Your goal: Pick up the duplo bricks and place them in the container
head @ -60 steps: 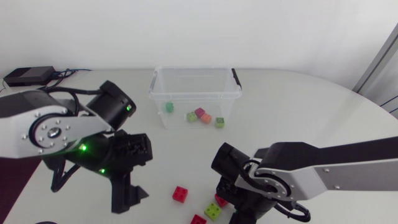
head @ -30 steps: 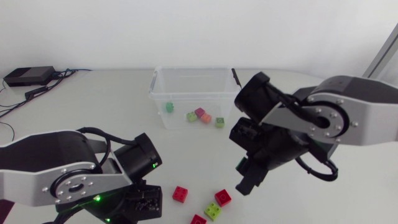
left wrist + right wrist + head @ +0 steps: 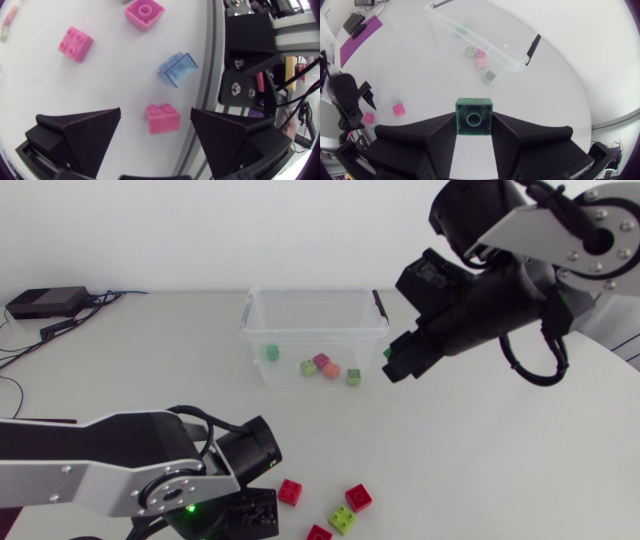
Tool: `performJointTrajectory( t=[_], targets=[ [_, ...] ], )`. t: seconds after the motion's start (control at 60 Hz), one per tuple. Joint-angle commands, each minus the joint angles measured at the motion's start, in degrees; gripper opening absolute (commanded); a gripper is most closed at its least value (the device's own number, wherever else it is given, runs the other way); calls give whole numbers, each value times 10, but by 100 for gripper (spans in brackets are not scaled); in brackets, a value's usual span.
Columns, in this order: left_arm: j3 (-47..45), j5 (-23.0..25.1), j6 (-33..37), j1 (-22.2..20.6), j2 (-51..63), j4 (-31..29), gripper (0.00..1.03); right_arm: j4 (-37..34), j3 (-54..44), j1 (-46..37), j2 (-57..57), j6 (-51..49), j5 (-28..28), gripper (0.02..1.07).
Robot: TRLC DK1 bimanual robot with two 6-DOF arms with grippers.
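Just right of the container [image 3: 300,334], my right tool [image 3: 474,131] is holding a green brick [image 3: 474,116] between its fingers, the arm standing high above the counter [image 3: 480,460]; the container is lying to its left, long axis left-right. Nearer, my left tool [image 3: 156,111] is hanging wide open over a pink brick [image 3: 163,119].

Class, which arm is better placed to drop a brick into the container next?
Right: its gripper grips a green brick beside the container. The left gripper hangs open over a pink brick, far away.
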Motion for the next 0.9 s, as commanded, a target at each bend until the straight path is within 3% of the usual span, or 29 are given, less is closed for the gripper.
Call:
performJointTrajectory(
  t=[0.0,0.083,0.167,0.183,0.267,0.283,0.383,0.45,0.467,0.483,0.65,0.75,0.833,0.883],
  targets=[
    [-25,5,-22,-9,14,9,93,18,30,-12,21,4,-3,34],
    [-28,5,-27,-11,14,13,86,65,35,-16,23,12,-10,34],
    [-35,5,-32,-10,16,21,72,120,37,-17,35,22,-21,34],
    [-38,5,-33,-9,20,23,65,131,37,-18,39,23,-24,34],
    [-43,5,-34,-7,30,29,52,180,39,-24,62,27,-33,34],
    [-46,5,-37,-6,31,34,44,189,41,-27,69,28,-35,34],
    [-47,6,-43,-3,29,42,23,231,52,-41,106,35,-50,34],
    [-47,6,-45,-2,27,44,16,253,63,-48,131,38,-53,34],
    [-47,6,-48,-2,24,44,6,259,68,-50,139,40,-58,34],
    [-47,6,-49,-3,22,44,3,264,70,-52,143,40,-59,34],
    [-40,5,-49,-3,-27,15,3,304,94,-62,200,40,-59,36],
    [-21,-1,-45,22,-79,-9,3,307,118,-63,237,42,-59,40],
    [9,-14,-28,67,-123,-20,3,301,150,-58,272,48,-56,63],
    [30,-14,-18,84,-136,-31,3,294,168,-56,288,48,-50,85]
  ],
)
